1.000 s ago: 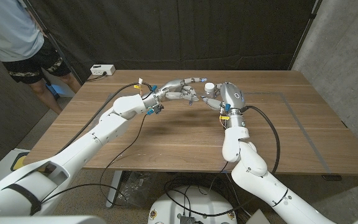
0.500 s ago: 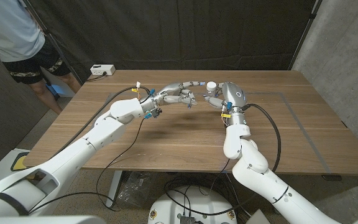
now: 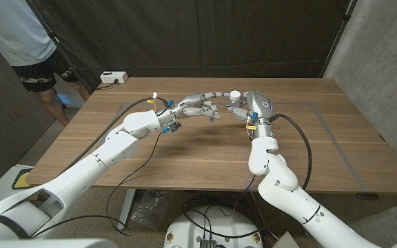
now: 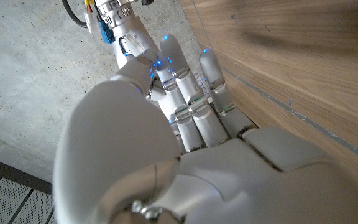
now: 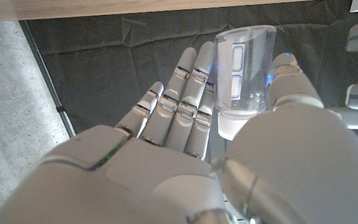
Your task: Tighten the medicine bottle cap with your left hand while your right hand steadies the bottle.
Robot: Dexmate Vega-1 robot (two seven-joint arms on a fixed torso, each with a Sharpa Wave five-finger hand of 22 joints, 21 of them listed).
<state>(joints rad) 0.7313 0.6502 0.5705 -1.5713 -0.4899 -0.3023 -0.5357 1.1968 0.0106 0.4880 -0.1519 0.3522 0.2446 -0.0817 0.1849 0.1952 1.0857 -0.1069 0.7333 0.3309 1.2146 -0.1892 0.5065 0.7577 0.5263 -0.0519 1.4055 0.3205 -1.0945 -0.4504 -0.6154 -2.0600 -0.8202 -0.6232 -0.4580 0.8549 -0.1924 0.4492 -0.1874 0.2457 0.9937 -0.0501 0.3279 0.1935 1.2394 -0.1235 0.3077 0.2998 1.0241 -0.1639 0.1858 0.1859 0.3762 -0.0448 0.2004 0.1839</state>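
White-capped medicine bottle (image 3: pixel 233 97) sits upright in the right hand (image 3: pixel 252 107), above the far middle of the wooden tabletop (image 3: pixel 185 151). Right wrist view: clear plastic body (image 5: pixel 244 68), labelled, held between thumb and fingers; contents cannot be told. Likely light, rigid, smooth-walled, so slippery under twist. Best purchase is the body for steadying, the cap (image 3: pixel 233 94) rim for turning. Left hand (image 3: pixel 200 102) reaches toward the cap, fingers extended; whether it grips the cap, cannot tell.
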